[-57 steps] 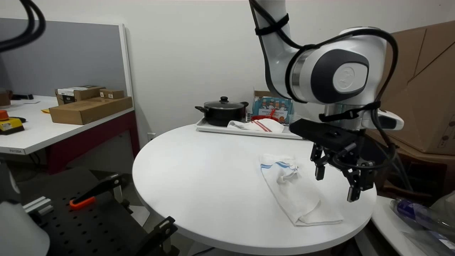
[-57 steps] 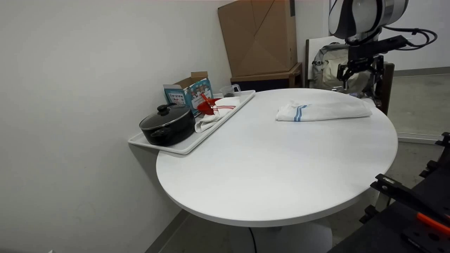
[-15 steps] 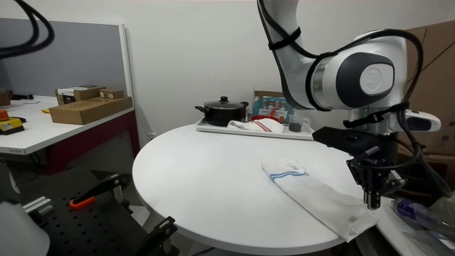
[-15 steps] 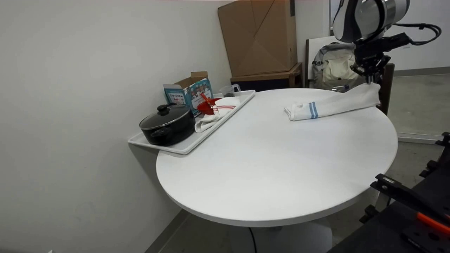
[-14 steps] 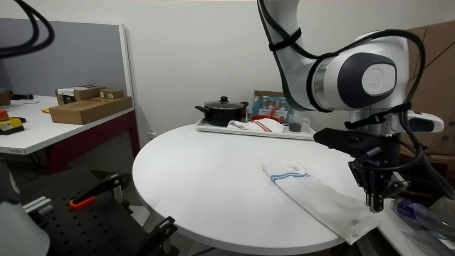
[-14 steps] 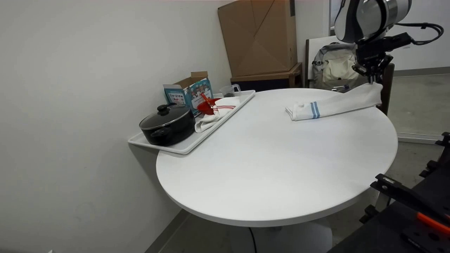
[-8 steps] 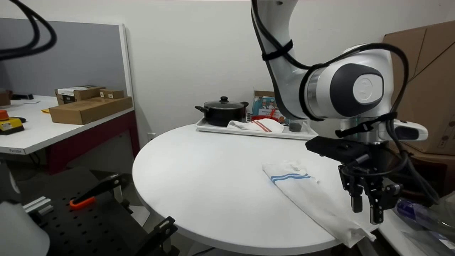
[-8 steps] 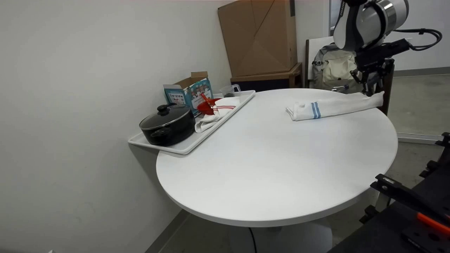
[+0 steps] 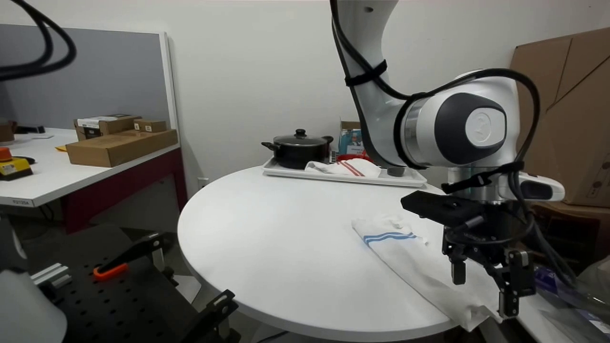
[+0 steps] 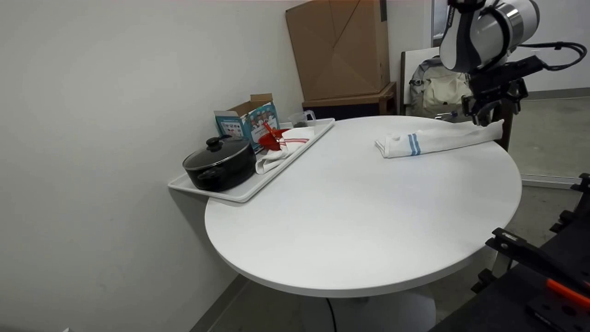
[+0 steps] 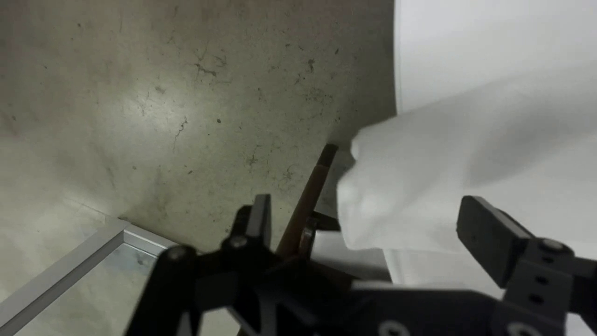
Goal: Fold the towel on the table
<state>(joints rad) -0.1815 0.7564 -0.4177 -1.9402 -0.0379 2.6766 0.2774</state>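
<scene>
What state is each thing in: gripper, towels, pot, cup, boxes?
Gripper: open, holding nothing.
Blue-striped towel: folded to a strip, one end past the edge of the table.
Red-striped towel: looks loosely folded, on the tray.
Pot: lid on.
Clear cup: upright on the tray; dark content unclear.
Teal box: top flaps open.
Big cardboard box: top out of sight, can't tell.
Desk boxes: look shut.

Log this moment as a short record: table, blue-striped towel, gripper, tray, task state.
table: round, white
blue-striped towel: white, in a long strip, one end past the table's edge
gripper: open, gripping nothing; contact with the blue-striped towel unclear
tray: on the table, holding lidded black pot, red-striped towel, opened box, clear cup, red item
task state: probably unfinished, as that end overhangs
</scene>
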